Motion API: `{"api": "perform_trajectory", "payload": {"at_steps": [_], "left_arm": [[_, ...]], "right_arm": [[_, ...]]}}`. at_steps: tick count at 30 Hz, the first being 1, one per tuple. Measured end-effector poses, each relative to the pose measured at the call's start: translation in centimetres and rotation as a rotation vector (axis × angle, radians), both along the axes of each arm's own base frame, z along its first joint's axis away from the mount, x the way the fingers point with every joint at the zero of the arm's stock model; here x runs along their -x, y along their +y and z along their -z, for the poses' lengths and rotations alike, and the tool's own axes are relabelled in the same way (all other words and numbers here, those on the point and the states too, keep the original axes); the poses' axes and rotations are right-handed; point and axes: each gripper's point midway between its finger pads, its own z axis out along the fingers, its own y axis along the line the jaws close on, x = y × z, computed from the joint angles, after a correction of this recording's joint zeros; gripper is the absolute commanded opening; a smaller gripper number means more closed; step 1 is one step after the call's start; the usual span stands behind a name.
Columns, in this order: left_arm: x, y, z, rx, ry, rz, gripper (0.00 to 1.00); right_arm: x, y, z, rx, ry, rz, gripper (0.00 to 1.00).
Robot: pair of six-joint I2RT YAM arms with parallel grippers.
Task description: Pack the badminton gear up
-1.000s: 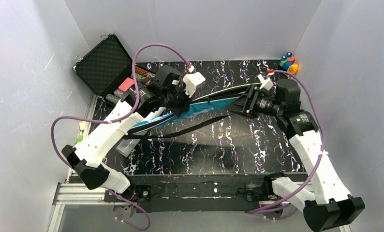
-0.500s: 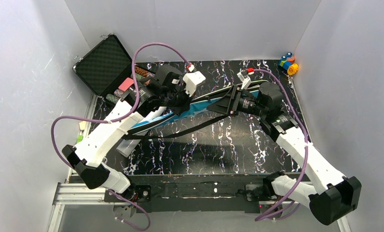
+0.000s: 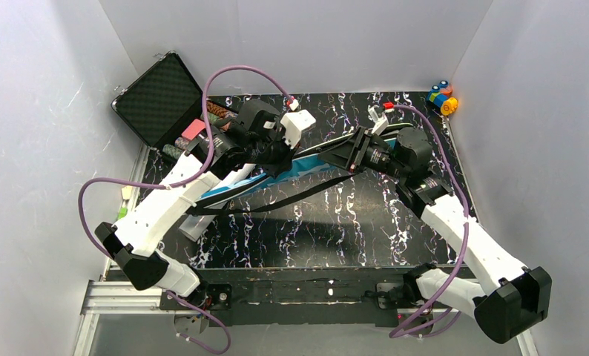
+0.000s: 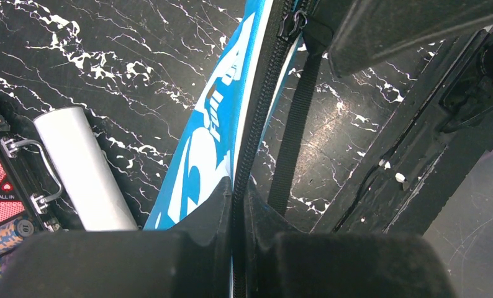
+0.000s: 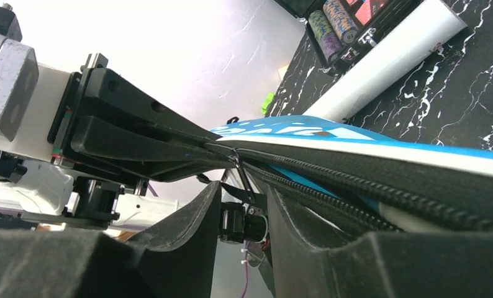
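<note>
The blue racket bag [image 3: 310, 165] is held up slantwise over the black marbled table [image 3: 351, 230], its black strap [image 3: 291, 196] trailing along the near side. My left gripper [image 3: 278, 165] is shut on the bag's zipper edge [image 4: 239, 205], mid-length. From the right, my right gripper [image 3: 334, 157] stands at the same edge, close to the left one. Its fingers [image 5: 200, 211] are apart, and the thin zipper pull [image 5: 241, 177] hangs in the gap, unclamped. The white tube [image 3: 193, 225] lies on the table beside the bag's wide end; the left wrist view shows the tube [image 4: 85, 167] too.
An open black case [image 3: 162, 100] with coloured chips stands at the back left. A small orange-and-blue toy [image 3: 442, 96] sits in the far right corner. White walls close in the table on three sides.
My right arm has slid left along the bag towards the left gripper, and its jaws have narrowed a little. The left arm and the bag have stayed put.
</note>
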Motion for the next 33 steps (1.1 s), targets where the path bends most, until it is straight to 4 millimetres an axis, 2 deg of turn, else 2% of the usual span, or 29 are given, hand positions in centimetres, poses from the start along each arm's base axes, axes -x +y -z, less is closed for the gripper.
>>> {"api": "perform_trajectory", "payload": {"at_steps": [9,15,21,27,33], "left_arm": [[0.0,0.0,0.0,0.001,0.001,0.001,0.0],[0.1,-0.1,0.0,0.005,0.005,0.001,0.0],[0.1,-0.1,0.0,0.007,0.007,0.001,0.0],[0.1,-0.1,0.0,0.007,0.007,0.001,0.0],[0.0,-0.2,0.4,0.002,0.004,0.007,0.0]], "right_arm": [[-0.7,0.0,0.5,-0.01,0.01,0.043,0.33],[-0.9,0.3,0.5,-0.015,0.014,0.046,0.24],[-0.9,0.4,0.4,-0.02,0.016,0.047,0.01],[-0.7,0.3,0.0,-0.027,0.008,0.052,0.01],[0.2,-0.9,-0.4,-0.002,-0.013,0.091,0.01]]}}
